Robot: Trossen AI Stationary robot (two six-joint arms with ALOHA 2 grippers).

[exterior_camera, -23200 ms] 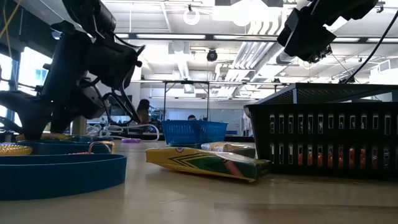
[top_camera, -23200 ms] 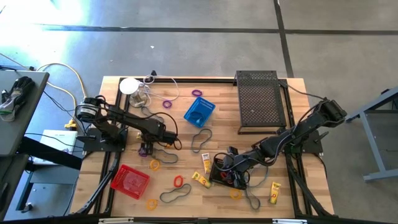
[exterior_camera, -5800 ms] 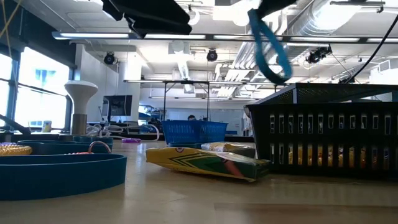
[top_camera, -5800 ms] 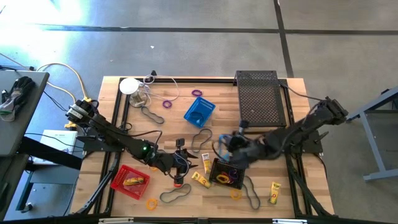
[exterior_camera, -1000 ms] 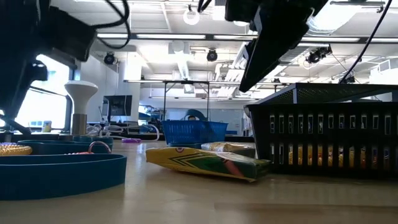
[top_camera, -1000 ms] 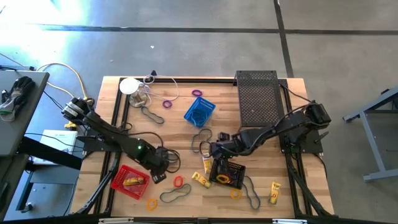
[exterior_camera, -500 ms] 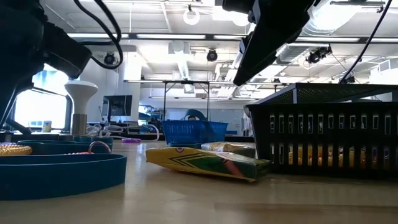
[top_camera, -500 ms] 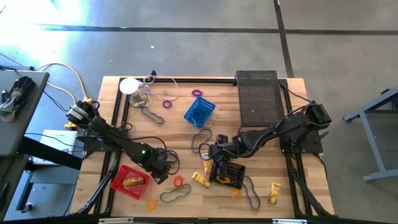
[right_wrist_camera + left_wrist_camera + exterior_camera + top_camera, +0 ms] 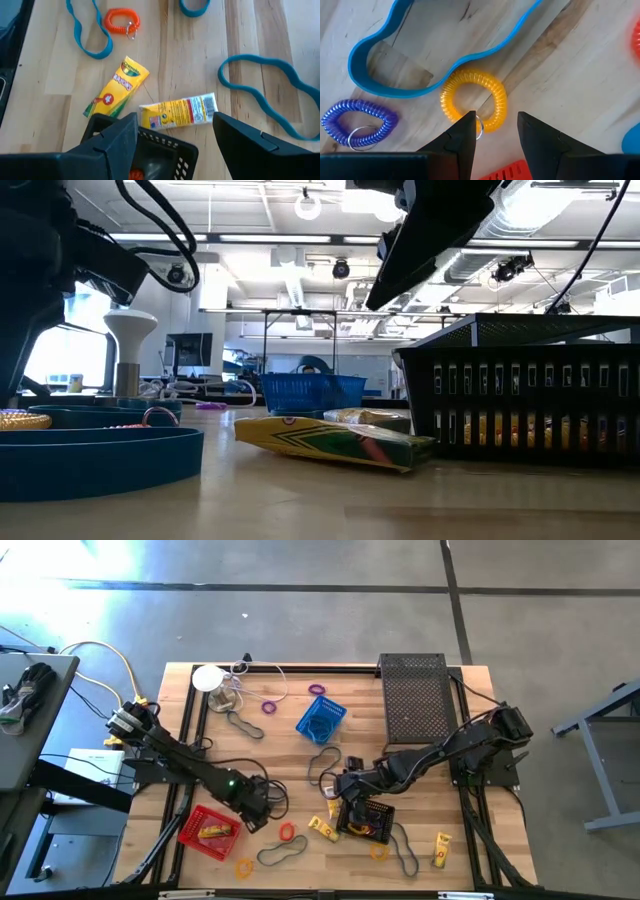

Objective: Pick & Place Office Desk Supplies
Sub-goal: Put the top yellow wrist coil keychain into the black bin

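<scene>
Both arms are in the approach step of a pick, and neither carries anything. In the left wrist view the left gripper hangs low over the wood with its fingers parted, the gap lined up on the near side of a yellow coil ring; one fingertip overlaps the ring's small metal loop. The gap looks only slightly narrower than the ring, so the next move probably calls for a short drop and a squeeze across the coil's wall, keeping clear of the blue band loop that curves against the ring's far side. A purple coil ring lies just beside the band, apart from the fingers.

In the right wrist view the right gripper is spread wide and empty above the black mesh basket, whose rim shows between the fingers. Just past that rim lies a yellow tube with a printed label, then a yellow crayon pack, and farther off an orange coil ring. Something in the basket seems the likeliest target; taking it would call for a move down into the basket before closing.

From above, the left gripper sits between the red basket and the black basket, with the blue basket farther back.
</scene>
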